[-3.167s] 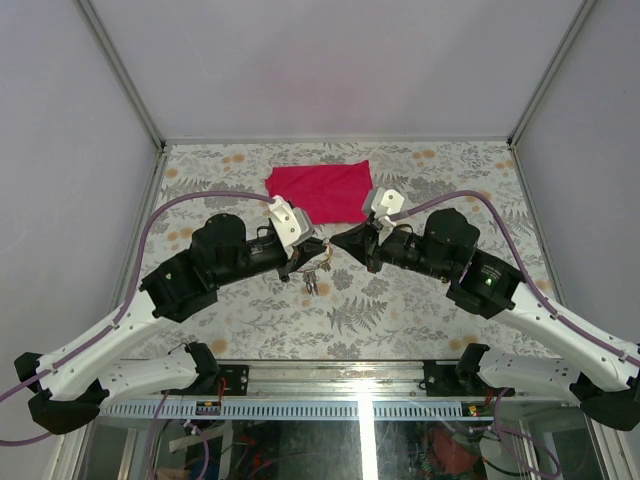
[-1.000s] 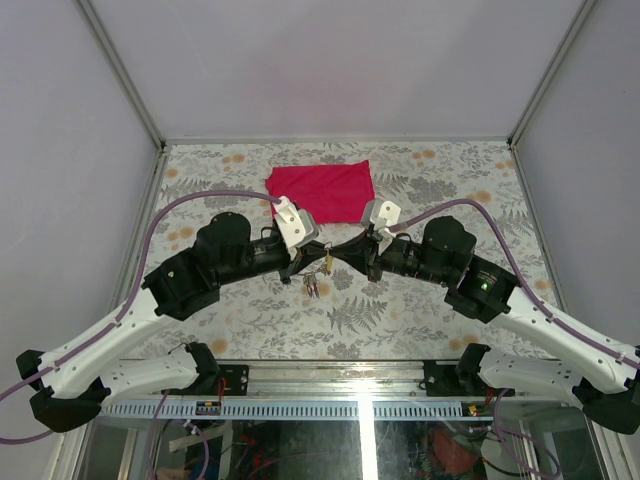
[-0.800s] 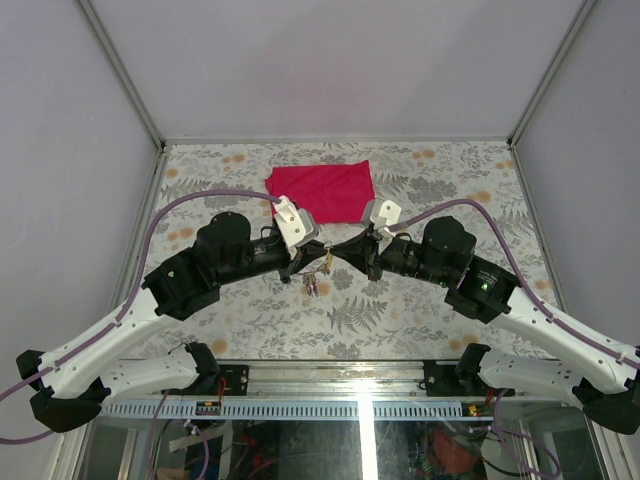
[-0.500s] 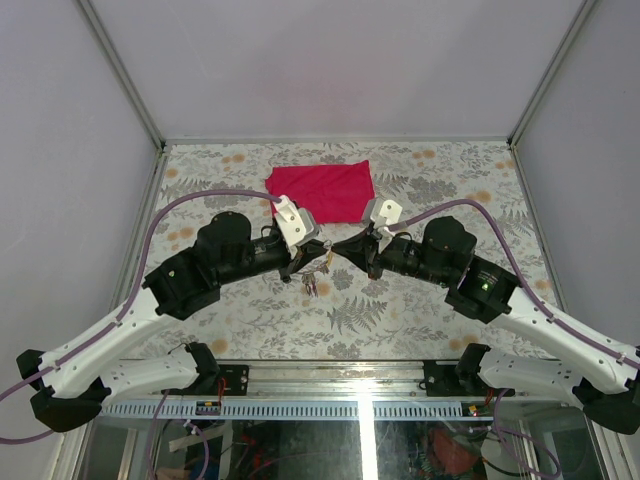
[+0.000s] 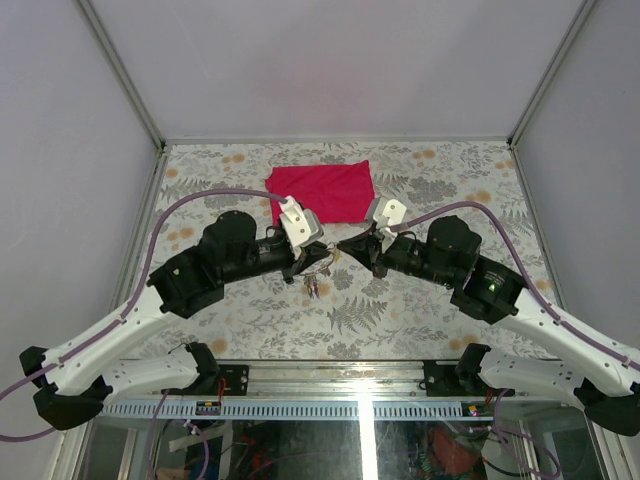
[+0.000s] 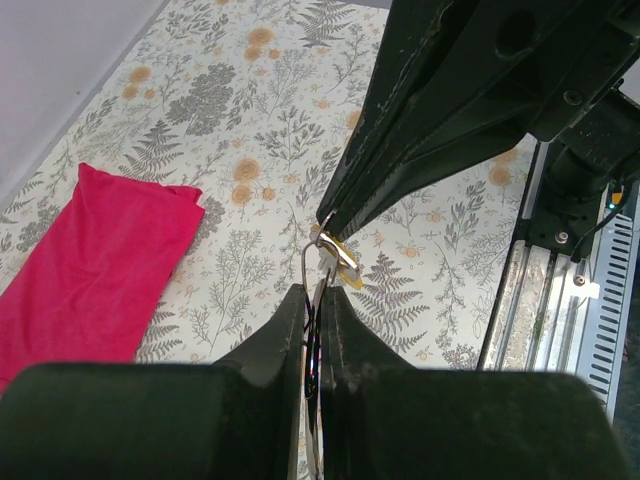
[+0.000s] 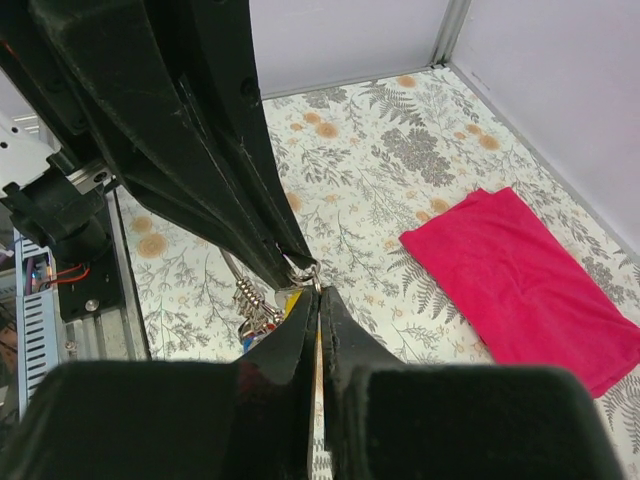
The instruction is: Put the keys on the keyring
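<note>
Floral counter (image 5: 400, 310) nearest, keys (image 5: 313, 286) dangle above it from the keyring (image 6: 318, 250), which the left gripper (image 6: 313, 300) clamps, tip to tip with the right gripper (image 7: 316, 300) pinched shut on a tan key (image 6: 343, 265) at the ring, cloth (image 5: 322, 190) lying beyond.

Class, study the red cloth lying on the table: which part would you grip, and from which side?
Probably the red cloth is best gripped at its left corner, coming straight down from above. It lies flat on the table, so only an edge or corner offers something to pinch.
</note>
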Tool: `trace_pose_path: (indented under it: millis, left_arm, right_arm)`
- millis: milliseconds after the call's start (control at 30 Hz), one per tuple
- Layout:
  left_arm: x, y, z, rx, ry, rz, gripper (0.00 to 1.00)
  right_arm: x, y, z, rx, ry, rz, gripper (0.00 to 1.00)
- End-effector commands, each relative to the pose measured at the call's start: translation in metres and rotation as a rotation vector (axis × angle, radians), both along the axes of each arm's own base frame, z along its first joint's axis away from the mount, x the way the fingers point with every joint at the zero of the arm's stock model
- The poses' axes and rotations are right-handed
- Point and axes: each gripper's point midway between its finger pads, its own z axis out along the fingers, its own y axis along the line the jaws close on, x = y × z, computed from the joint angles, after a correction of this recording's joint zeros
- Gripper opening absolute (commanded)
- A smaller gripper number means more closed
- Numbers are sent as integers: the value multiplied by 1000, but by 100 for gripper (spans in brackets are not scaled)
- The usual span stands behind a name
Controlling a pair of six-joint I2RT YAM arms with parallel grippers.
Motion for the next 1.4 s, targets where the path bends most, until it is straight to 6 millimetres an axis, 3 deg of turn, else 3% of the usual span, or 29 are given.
trace_pose_path:
  millis: [0, 300, 567, 767, 900, 1033, 1233, 1367]
  left_arm:
    - [-10, -5, 23, -37, -38, -73, 0]
    - [-25, -12, 16, -17, -5, -172, 0]
    - [-27, -14, 13, -12, 11, -187, 0]
    - [-22, -12, 13, -16, 12, -148, 0]
    - [-14, -11, 23, -76, 20, -81, 0]
    - [-5, -9, 24, -154, 69, 9, 0]
    - [-1, -8, 28, -275, 134, 80, 0]
    - [-7, -13, 40, -364, 161, 48, 0]
  right_arm:
    - [9, -9, 28, 8, -69, -54, 0]
    - [17, -12, 22, -24, -71, -94, 9]
    - [20, -9, 23, -18, -72, -100, 33]
    - [19, -22, 20, -26, -90, -132, 39]
    - [12, -36, 18, -6, -96, -149, 43]
    - [0, -44, 1, 8, -23, -142, 51]
    - [-23, -31, -23, 154, 121, -49, 59]
    - [-28, -18, -21, 270, 152, 3, 61]
